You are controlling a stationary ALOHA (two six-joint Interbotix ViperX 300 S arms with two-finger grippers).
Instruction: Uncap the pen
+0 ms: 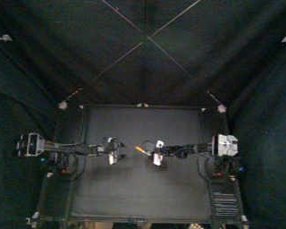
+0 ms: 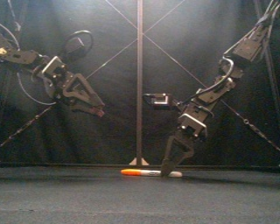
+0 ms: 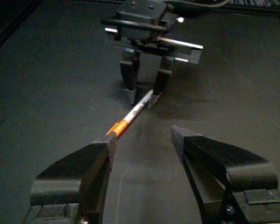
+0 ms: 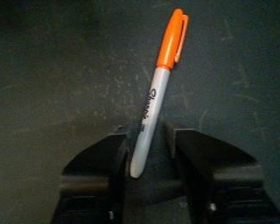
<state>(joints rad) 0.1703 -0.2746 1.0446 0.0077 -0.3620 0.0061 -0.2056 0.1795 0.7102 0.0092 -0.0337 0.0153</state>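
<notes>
A marker pen (image 1: 149,150) with a white barrel and an orange cap (image 2: 130,172) lies flat on the black table near its middle. My right gripper (image 2: 173,170) reaches down to the table at the barrel's uncapped end. Its jaws stand either side of the barrel (image 4: 150,105) with a gap on both sides, so it is open around the pen. The cap (image 4: 173,39) points away from it. My left gripper (image 3: 143,162) hangs open above the table, left of the pen. It faces the capped end (image 3: 116,129) and the right gripper (image 3: 143,86) beyond.
Black curtains close in the table's back and sides. The left arm (image 2: 60,83) is raised well above the surface.
</notes>
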